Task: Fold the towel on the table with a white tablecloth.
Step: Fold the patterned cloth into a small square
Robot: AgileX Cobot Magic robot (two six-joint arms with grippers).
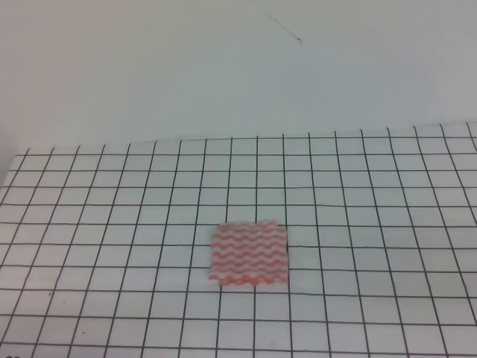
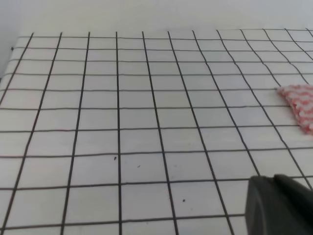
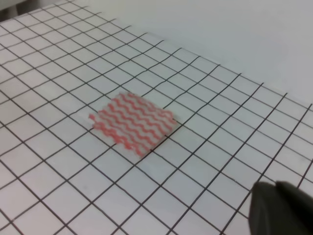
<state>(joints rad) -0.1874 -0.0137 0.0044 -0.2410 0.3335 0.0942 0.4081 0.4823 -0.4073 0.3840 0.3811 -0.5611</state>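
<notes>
Exterior high view, towel [image 1: 249, 253] flat on table [image 1: 373, 224], well apart from fingers [image 3: 281, 208], their spread indiscernible.

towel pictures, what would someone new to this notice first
The pink-red wavy striped towel stands out first, lying flat and alone a little below the middle of the gridded white tablecloth in the high view. Next come dark end effector parts at the lower right corner of each wrist view, left and right, both well clear of the towel.

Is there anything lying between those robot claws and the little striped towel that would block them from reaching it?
Nothing visible does. The towel lies flat and alone on the table with a white tablecloth. Only bare grid cloth shows between it and the dark gripper parts at the corners of both wrist views.
</notes>
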